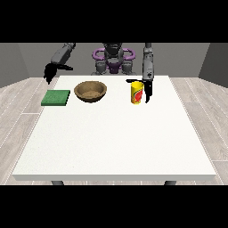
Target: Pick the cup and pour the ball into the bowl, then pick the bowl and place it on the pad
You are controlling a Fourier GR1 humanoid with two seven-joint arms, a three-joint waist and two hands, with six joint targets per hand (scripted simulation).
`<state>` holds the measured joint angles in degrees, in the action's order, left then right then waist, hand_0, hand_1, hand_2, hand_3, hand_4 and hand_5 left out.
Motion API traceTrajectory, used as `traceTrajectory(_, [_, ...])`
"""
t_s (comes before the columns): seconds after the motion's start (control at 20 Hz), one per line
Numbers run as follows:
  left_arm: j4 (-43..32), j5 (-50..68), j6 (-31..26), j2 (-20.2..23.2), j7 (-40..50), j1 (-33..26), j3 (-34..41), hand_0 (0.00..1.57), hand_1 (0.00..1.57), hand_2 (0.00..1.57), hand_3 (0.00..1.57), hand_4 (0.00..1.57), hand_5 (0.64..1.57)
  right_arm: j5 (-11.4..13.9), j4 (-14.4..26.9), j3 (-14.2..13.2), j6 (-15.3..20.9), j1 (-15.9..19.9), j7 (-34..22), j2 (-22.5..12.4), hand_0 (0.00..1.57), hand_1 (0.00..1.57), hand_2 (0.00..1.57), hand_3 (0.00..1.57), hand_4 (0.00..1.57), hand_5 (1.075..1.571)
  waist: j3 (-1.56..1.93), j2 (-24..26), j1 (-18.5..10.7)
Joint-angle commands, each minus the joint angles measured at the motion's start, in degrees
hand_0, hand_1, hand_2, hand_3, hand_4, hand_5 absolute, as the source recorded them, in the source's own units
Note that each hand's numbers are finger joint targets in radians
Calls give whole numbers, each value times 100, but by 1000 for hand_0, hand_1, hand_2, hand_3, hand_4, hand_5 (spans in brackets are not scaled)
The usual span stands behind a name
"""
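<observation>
While I watch from across the white surface [116, 142], I see the yellow cup [137, 92] standing upright toward the far edge, at the view's right of centre. It carries a red mark on its side. I cannot see the ball from this angle, so I cannot say whether it sits inside the cup.

At the view's right, a robot hand [147, 90] hangs down just beside the cup, on the cup's right, with a dark finger or thumb reaching over the cup's rim. I cannot tell whether its fingers are closed round the cup or merely next to it.

To the left of the cup, the brown wooden bowl [91, 91] rests upright on the surface, apart from the cup. Further left, the green pad [56, 97] lies flat near the surface's left edge, just beside the bowl but not touching it.

At the view's left, the other robot hand [50, 73] hangs above the far left corner, fingers pointing downward, holding nothing, well apart from the pad.
</observation>
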<state>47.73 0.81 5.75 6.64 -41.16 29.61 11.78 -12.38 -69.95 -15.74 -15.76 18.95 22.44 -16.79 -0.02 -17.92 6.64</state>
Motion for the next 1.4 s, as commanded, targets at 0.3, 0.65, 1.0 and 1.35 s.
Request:
traceTrajectory(0.3, [-641,-1163,2004,175,-273,233,-141,1319,1319,1571,1571,855,1508,-362,224,-349,-385,438,-89,-508,0,0,0,0,0,1558,2,-348,390])
traceTrajectory(0.65, [-646,-1825,2658,-5,442,470,-655,1356,1356,1571,1571,950,1525,-174,966,-448,-460,295,208,-665,0,0,0,0,0,1555,8,282,146])
traceTrajectory(1.0, [-379,-3030,2738,110,2088,584,-1620,1372,1372,1571,1571,1054,1558,-160,1878,-596,-647,-152,118,-838,0,0,104,0,0,1560,14,1620,-342])
traceTrajectory(1.35, [-203,-4443,2834,-535,3789,812,-2637,1365,1365,1571,1571,1142,1566,14,2697,-748,-619,-406,445,-1038,0,0,0,0,0,1558,11,2029,-907])
